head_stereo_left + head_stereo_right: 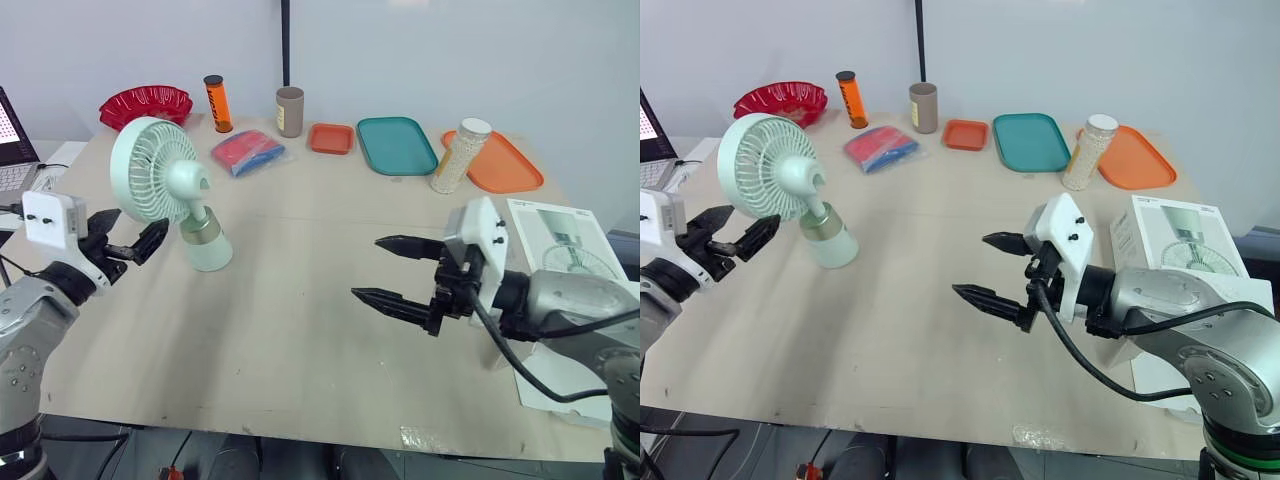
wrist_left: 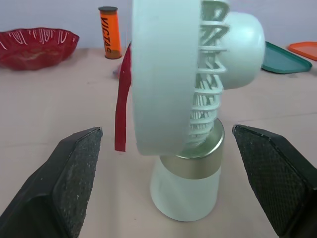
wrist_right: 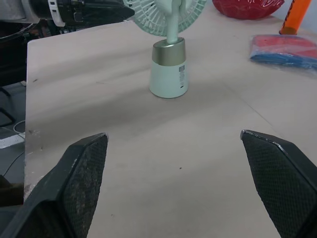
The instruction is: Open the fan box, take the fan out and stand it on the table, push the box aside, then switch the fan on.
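The pale green fan [image 1: 165,175] stands upright on the table's left side, on a white base with a gold band [image 2: 185,191]. My left gripper [image 1: 140,232] is open just left of the fan, level with its neck and not touching it; its fingers [image 2: 74,163] sit on either side of the fan in the wrist view. In the middle right of the table my right gripper [image 1: 366,267] hovers open and empty, pointing toward the fan [image 3: 168,69]. The white fan box [image 1: 560,240] lies at the table's right edge, behind my right arm.
Along the back of the table are a red bowl [image 1: 146,103], an orange tube [image 1: 217,103], a brown cup [image 1: 289,111], a blue and red packet [image 1: 247,152], a small orange tray [image 1: 331,138], a teal tray [image 1: 396,144], a bead-filled bottle [image 1: 460,155] and an orange tray [image 1: 505,165]. A laptop [image 1: 12,140] sits far left.
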You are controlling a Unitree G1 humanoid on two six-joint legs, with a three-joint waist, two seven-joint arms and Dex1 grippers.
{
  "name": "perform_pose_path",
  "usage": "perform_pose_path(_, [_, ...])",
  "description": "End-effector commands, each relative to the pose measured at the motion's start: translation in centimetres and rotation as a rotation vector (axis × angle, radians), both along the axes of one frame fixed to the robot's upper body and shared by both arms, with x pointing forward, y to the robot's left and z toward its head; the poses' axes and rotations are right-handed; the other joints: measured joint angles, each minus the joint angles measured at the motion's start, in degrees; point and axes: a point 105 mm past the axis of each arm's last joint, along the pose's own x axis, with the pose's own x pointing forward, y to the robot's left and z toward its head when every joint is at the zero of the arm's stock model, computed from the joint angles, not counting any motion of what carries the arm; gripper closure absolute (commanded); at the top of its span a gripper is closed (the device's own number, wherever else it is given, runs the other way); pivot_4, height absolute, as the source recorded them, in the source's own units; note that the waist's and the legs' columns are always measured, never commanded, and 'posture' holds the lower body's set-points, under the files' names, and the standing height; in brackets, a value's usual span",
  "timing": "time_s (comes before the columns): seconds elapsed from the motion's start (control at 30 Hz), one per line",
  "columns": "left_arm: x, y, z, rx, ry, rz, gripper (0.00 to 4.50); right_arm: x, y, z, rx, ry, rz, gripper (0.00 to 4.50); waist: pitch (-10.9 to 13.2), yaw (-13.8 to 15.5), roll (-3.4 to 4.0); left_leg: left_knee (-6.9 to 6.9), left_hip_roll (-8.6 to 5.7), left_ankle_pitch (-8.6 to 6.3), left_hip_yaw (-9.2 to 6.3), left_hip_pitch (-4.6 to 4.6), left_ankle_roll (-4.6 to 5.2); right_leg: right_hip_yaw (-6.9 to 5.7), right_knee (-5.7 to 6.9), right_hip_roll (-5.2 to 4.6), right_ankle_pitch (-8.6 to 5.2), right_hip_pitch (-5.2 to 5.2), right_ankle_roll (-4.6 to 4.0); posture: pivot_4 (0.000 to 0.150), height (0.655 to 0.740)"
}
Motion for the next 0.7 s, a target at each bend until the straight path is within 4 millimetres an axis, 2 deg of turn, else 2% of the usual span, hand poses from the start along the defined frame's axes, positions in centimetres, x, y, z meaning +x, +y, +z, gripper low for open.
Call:
perform_pose_path(0.03, [-0.1, -0.3, 0.6, 0.012, -0.031, -0.005, 0.00, -0.5, 0.3, 0.9, 0.011, -0.050, 0.017, 0.11, 0.00, 0.00, 0.00, 0.00, 0.00, 0.00, 0.00, 0.00, 0.00, 0.00, 0.00, 0.00, 0.00, 0.00, 0.00, 0.150, 0.7400])
perform_pose_path(0.23, [0.7, -0.6, 1.0, -0.009, -0.053, -0.004, 0.00, -0.6, 0.3, 0.8, 0.013, -0.044, 0.012, 0.11, 0.00, 0.02, -0.01, 0.01, -0.01, 0.00, -0.01, -0.01, 0.00, -0.02, 0.00, 0.00, 0.00, 0.00, 0.00, 0.150, 0.7400])
perform_pose_path(0.47, [1.2, 0.0, 1.2, -0.027, -0.063, 0.021, 0.00, -0.6, 0.3, 0.8, 0.020, -0.039, 0.003, 0.11, 0.00, -0.02, -0.01, 0.01, -0.01, 0.00, -0.01, -0.02, 0.00, -0.01, 0.01, 0.00, 0.00, -0.01, -0.01, 0.150, 0.7400])
perform_pose_path(0.5, [1.3, 0.0, 1.3, -0.025, -0.066, 0.019, 0.53, -0.6, 0.3, 0.8, 0.021, -0.039, 0.003, 0.00, 0.00, -0.02, -0.01, 0.01, -0.01, 0.00, -0.01, -0.02, -0.01, 0.00, 0.01, 0.00, 0.00, -0.01, -0.01, 0.150, 0.7400])
perform_pose_path(0.57, [1.4, -0.1, 1.4, -0.024, -0.069, 0.016, 1.17, -0.6, 0.3, 0.8, 0.024, -0.039, 0.000, 0.00, 0.00, -0.01, -0.01, 0.01, -0.01, 0.00, -0.01, -0.03, -0.01, -0.02, 0.01, 0.00, 0.00, -0.01, 0.00, 0.150, 0.7400])
perform_pose_path(0.6, [1.4, -0.1, 1.4, -0.023, -0.069, 0.018, 1.30, -0.6, 0.3, 0.7, 0.024, -0.038, -0.002, 0.00, 0.00, -0.01, -0.01, 0.01, -0.01, 0.00, -0.01, -0.03, -0.01, -0.02, 0.01, 0.00, 0.00, -0.01, 0.00, 0.150, 0.7400])
perform_pose_path(0.7, [1.4, -0.1, 1.4, -0.022, -0.069, 0.016, 1.30, -0.6, 0.4, 0.6, 0.025, -0.036, -0.001, 0.00, 0.00, -0.02, -0.01, 0.01, -0.01, 0.00, -0.01, -0.03, -0.01, -0.02, 0.01, 0.00, 0.00, -0.02, 0.00, 0.150, 0.7400])
